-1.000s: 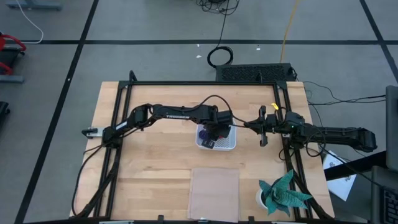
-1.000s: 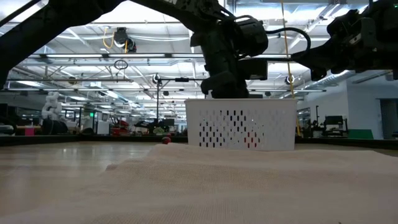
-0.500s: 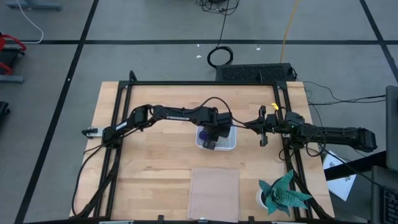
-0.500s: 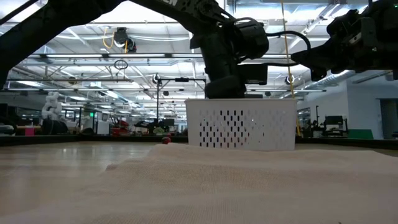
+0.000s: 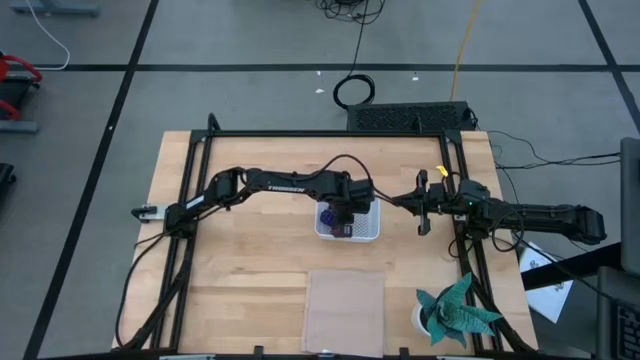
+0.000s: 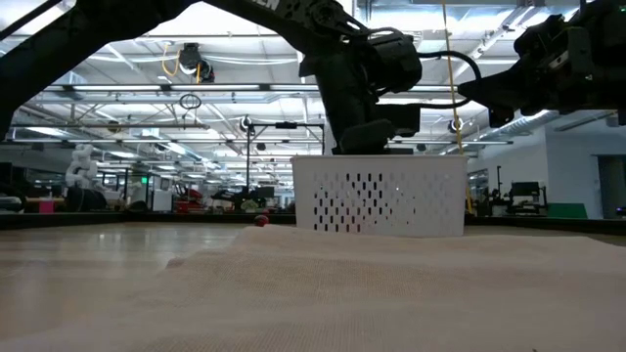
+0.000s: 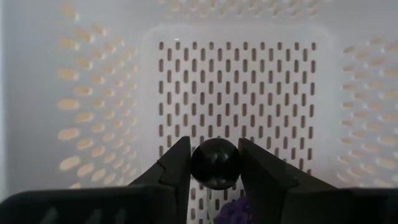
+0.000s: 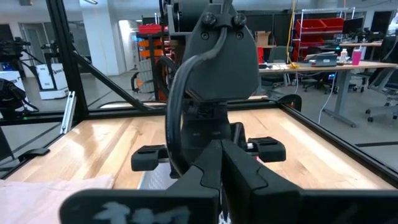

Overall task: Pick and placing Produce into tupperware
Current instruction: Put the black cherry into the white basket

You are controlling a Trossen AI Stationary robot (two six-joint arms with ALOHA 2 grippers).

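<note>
Since a second ago the left gripper (image 7: 214,163) has edged toward the tupperware's (image 5: 366,231) near-left corner, clamped on a dark berry (image 7: 214,163); a purple bunch (image 7: 233,212), probably, lies below. The right gripper (image 5: 423,207) waits beside, pinched together.

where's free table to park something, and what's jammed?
Free: bare wood between the left arm and the pale sheet, along the table's left side. Crowded: the white container, where the left tool holds a dark berry above the purple bunch, with the right tool beside it.
</note>
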